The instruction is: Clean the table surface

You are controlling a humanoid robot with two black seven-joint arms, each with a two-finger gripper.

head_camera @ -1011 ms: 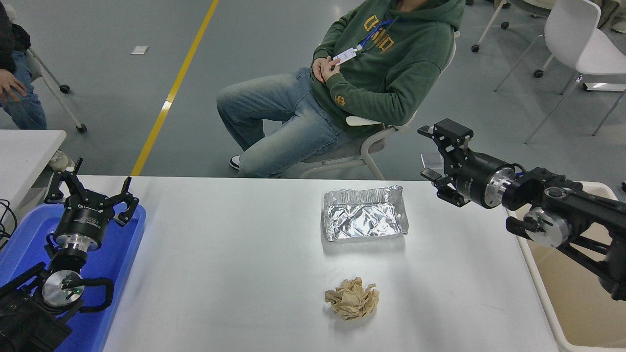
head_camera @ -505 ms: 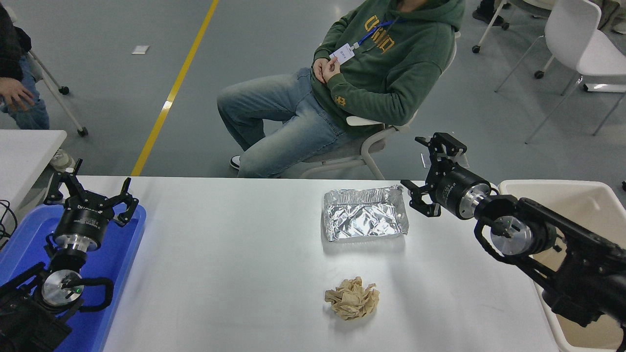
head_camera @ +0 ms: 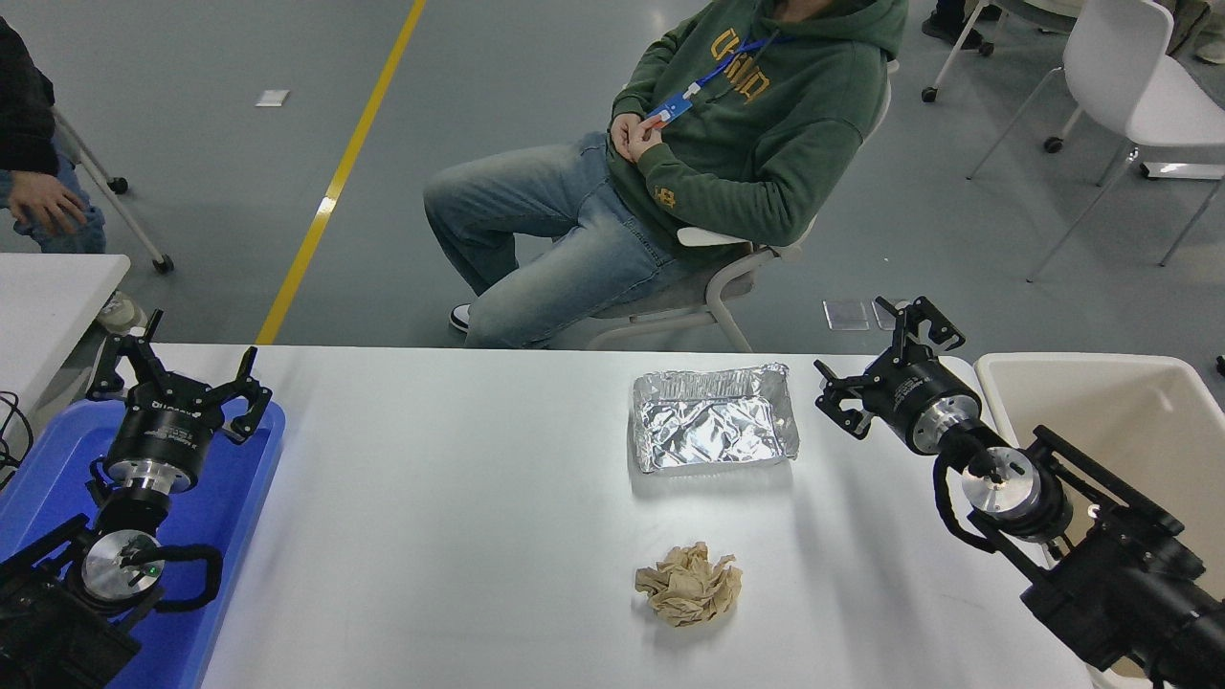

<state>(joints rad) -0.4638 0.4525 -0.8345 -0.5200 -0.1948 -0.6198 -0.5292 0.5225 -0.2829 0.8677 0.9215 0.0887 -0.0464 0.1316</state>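
- Right end effector hangs with fingers spread wide and nothing held, just right of the foil tray, apart from it.
- Foil tray sits on the table; crumpled brown paper lies nearer the robot than the tray.
- Left end effector, spread wide too, is parked far left of the tray, above a blue tray.

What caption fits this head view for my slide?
Open right gripper hovers beside crumpled foil tray and brown paper wad on the white table surface.
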